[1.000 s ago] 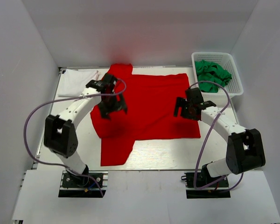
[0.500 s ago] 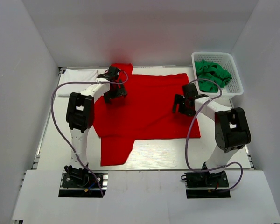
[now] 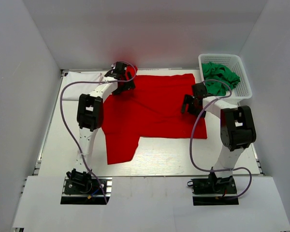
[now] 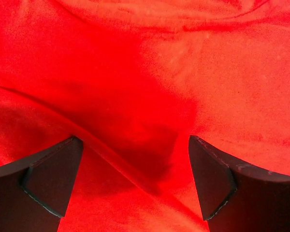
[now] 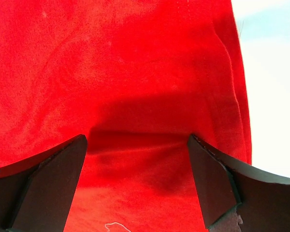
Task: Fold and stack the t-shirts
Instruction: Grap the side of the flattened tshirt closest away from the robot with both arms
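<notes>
A bright red t-shirt lies spread flat across the table, one sleeve reaching toward the near edge. My left gripper hovers open over its far left corner, and the left wrist view shows only creased red cloth between the wide jaws. Over the shirt's right edge my right gripper is open too; red cloth fills the gap there, with the white table showing past the hem. A folded white t-shirt lies at the far left. Green t-shirts are bunched in the basket.
A white lattice basket stands at the far right corner of the table. White walls close in the back and both sides. Each arm's purple cable loops beside it.
Both arms have reached further back: the left gripper moved from the shirt's left side to its far left corner, the right gripper moved up along the right edge. Both stayed open.
</notes>
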`<state>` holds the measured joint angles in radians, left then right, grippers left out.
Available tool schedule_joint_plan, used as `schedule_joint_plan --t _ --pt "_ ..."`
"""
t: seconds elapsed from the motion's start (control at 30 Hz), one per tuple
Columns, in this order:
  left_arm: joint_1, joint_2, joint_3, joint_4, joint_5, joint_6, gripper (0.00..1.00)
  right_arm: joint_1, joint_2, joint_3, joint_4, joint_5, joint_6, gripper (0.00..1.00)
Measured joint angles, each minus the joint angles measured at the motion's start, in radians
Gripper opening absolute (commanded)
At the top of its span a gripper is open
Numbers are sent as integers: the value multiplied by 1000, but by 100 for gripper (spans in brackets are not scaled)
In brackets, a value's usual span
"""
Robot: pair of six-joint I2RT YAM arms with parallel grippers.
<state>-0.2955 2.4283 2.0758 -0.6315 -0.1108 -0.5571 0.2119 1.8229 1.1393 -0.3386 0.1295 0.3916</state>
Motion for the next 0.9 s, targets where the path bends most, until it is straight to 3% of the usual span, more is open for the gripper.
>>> schedule_joint_plan --t 0.17,0.43,0.53,0.67,0.9 --pt "10 19 35 -2 19 0 100 -10 27 39 -2 -14 -12 90" --pt "11 -142 -186 8 74 56 100 -6 -80 1 -11 -70 -55 90" --pt "3 -288 -336 -17 93 53 100 0 -204 -42 10 -89 -43 90" --pt "-7 -599 -627 -90 114 16 100 2 -370 -153 33 -100 -5 90" --pt "-11 -1067 -1125 -174 154 -92 100 0 -497 -349 35 -92 74 90"
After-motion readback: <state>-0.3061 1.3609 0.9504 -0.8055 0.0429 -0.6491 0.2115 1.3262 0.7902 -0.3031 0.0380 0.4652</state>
